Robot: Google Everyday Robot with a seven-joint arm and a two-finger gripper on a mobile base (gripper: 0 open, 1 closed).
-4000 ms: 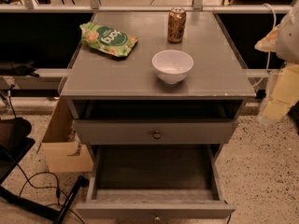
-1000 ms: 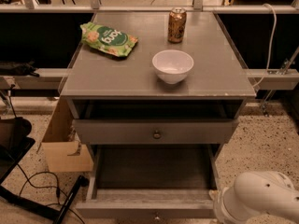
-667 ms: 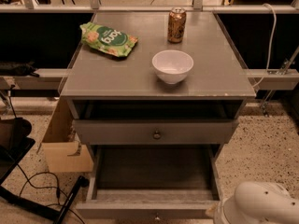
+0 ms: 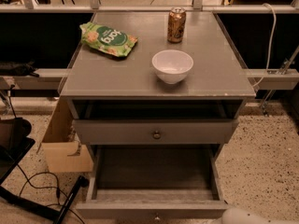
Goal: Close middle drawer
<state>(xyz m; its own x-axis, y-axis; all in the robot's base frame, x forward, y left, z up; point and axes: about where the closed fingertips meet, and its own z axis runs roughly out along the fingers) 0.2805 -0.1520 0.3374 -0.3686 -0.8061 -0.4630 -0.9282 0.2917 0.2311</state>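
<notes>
1. Camera view shows the grey wooden cabinet from the front and above. Its middle drawer (image 4: 154, 171), a long, deep grey wooden box, is pulled far out toward the bottom edge. Its low front panel carries a small round brass knob (image 4: 156, 216).
2. Only a white rounded arm shell (image 4: 240, 216) shows, at the lower right, just beside the right end of that front panel. The gripper lies below the frame edge, so I cannot tell whether it is wide or narrow.
3. I judge that the closing step has not yet begun: the drawer is fully open, and no contact with it can be seen.
4. The next move calls for a flat, centred contact on the front panel and a straight push along the drawer's length. An off-centre push could skew the box.
5. The taller top drawer front (image 4: 117, 132) looks matte and painted.
6. On the smooth grey worktop (image 4: 117, 73) stand a glossy white round bowl (image 4: 172, 65), a bronze metal can (image 4: 176, 25) and a crinkled green snack bag (image 4: 107, 38).
</notes>
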